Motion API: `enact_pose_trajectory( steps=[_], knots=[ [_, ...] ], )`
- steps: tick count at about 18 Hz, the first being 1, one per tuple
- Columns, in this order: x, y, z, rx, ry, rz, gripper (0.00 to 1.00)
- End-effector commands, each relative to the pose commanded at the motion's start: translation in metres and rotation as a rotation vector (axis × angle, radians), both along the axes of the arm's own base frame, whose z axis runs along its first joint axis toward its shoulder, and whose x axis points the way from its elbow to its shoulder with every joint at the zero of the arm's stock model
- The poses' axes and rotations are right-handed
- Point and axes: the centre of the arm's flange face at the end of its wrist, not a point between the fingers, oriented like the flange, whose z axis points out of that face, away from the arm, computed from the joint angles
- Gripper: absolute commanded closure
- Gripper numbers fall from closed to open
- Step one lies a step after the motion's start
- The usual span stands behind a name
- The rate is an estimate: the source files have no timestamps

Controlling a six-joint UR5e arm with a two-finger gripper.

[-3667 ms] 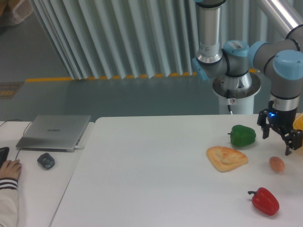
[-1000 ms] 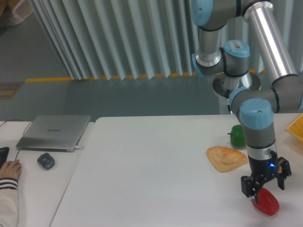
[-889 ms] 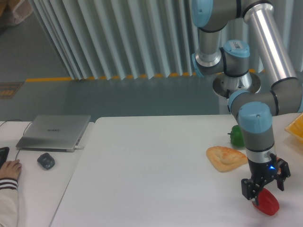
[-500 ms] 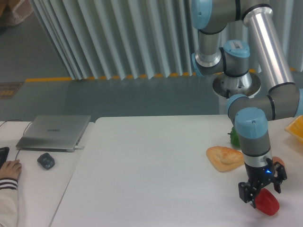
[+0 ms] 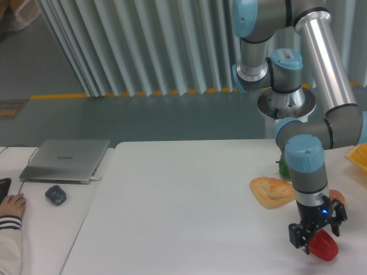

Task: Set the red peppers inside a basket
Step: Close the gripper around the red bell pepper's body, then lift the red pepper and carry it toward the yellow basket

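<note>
The gripper (image 5: 315, 236) sits low over the red pepper (image 5: 323, 246) at the table's near right, jaws spread either side of it (contact unclear); the basket (image 5: 359, 157) pokes in far right.

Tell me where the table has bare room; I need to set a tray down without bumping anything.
The table's broad white stretch is bare from its left edge to the bread. The right end is crowded: gripper over the red pepper, egg, green pepper, basket corner.
</note>
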Motion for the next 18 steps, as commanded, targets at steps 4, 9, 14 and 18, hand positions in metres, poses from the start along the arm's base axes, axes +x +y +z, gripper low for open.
enact_pose_trajectory(
  steps=[4,9,14,18],
  knots=[
    [-0.002,-0.001,-0.001,0.0,0.0,0.003,0.09],
    [-0.002,-0.001,-0.003,-0.003,-0.003,0.003,0.3],
    [-0.001,-0.002,0.003,0.003,0.002,-0.002,0.37],
    [0.002,-0.003,0.027,0.016,0.027,-0.086,0.37]
  ],
)
